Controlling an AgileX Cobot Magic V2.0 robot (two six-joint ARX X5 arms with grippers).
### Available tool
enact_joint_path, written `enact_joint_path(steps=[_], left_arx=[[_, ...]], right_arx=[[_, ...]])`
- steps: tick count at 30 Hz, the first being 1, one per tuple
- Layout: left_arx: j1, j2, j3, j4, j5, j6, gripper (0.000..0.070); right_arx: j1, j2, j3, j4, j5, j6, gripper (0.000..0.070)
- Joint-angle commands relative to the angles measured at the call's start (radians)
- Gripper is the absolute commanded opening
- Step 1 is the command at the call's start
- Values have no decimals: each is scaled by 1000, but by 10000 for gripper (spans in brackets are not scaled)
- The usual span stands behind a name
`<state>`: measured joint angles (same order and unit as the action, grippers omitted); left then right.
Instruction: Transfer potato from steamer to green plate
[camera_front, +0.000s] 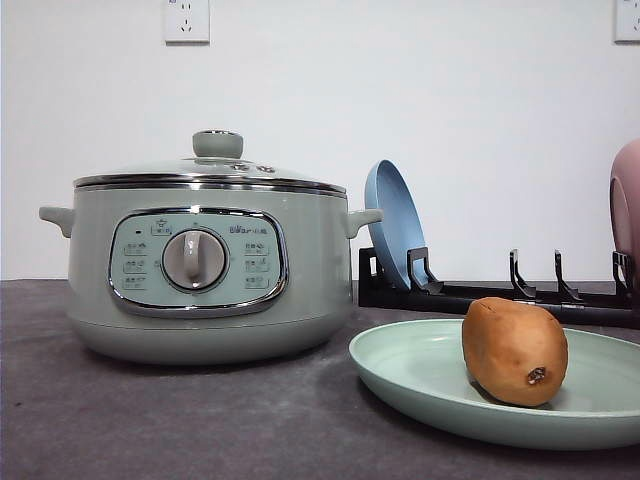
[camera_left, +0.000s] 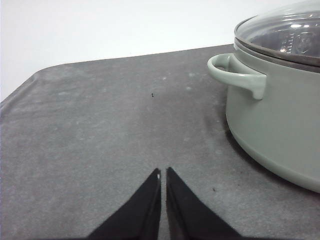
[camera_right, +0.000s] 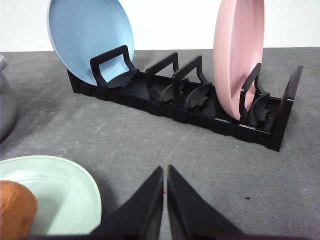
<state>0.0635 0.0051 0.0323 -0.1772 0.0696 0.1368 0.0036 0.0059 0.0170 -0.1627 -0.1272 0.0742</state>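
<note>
The egg-shaped orange-brown potato (camera_front: 514, 351) lay on the wide pale mint-green plate (camera_front: 420, 375), which sat on the dark grey worktop (camera_front: 150, 420) toward its right edge. Left of the plate stood the round sage-green electric steamer (camera_front: 205, 265), its glass lid (camera_front: 215, 165) on. Behind the plate a black rack (camera_right: 175, 102) held a blue plate (camera_right: 87, 37) and a pink plate (camera_right: 237, 55) on edge. My left gripper (camera_left: 163, 174) and my right gripper (camera_right: 165, 171) were both pressed together, holding nothing

Matte black, wedge-shaped jaws tapering to narrow tips on both arms.
</note>
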Motion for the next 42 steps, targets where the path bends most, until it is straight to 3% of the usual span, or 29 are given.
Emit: enact_joint_path(steps=[1,42], left_arx=[[3,-2,-20,-9,-2,-2,16],[3,-2,-20,-9,-2,-2,16]], right_arx=[[-2,-3,-5,8,0,-3,0],[-1,-3,-5,8,0,-3,0]])
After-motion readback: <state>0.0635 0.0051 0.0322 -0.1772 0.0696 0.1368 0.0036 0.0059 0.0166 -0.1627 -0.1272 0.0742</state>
